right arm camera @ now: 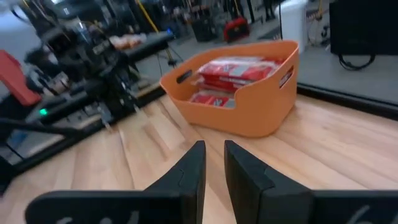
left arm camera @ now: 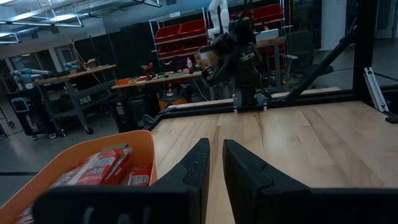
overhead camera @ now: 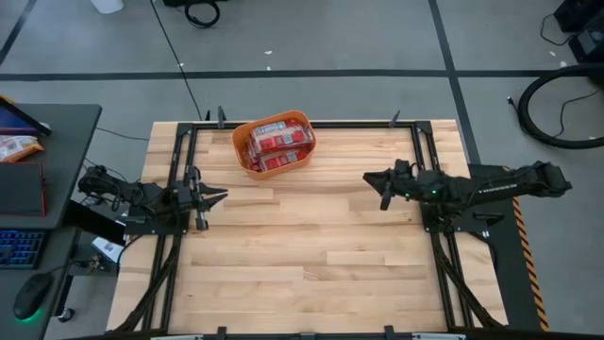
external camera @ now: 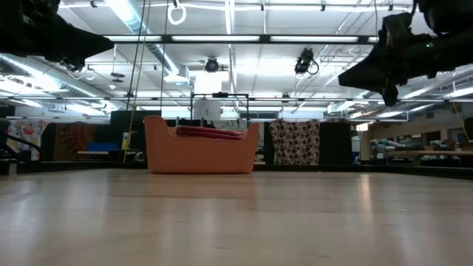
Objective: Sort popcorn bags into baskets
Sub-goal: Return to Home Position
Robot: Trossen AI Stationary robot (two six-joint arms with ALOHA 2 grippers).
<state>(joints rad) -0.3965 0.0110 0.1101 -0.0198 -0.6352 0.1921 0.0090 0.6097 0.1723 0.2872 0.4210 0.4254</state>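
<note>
The orange tub [overhead camera: 237, 142] stands on the wooden table near its far edge, left of centre. Several red popcorn bags [overhead camera: 278, 142] lie stacked inside it, the top ones reaching above the rim in the low view [external camera: 211, 133]. No bag lies on the table top. My left gripper [overhead camera: 222, 196] is shut and empty above the table's left side, pointing right, nearer than the tub. My right gripper [overhead camera: 368, 177] is shut and empty above the right side, pointing left toward the tub [right arm camera: 249, 112]. Both hang clear of the table.
A black metal frame [overhead camera: 415, 127] runs round the table's edges. A dark desk [overhead camera: 57, 142] with a keyboard, a mouse and a red packet [overhead camera: 14, 146] stands off the table's left. Bare wood [overhead camera: 302, 236] lies between the arms and toward the near edge.
</note>
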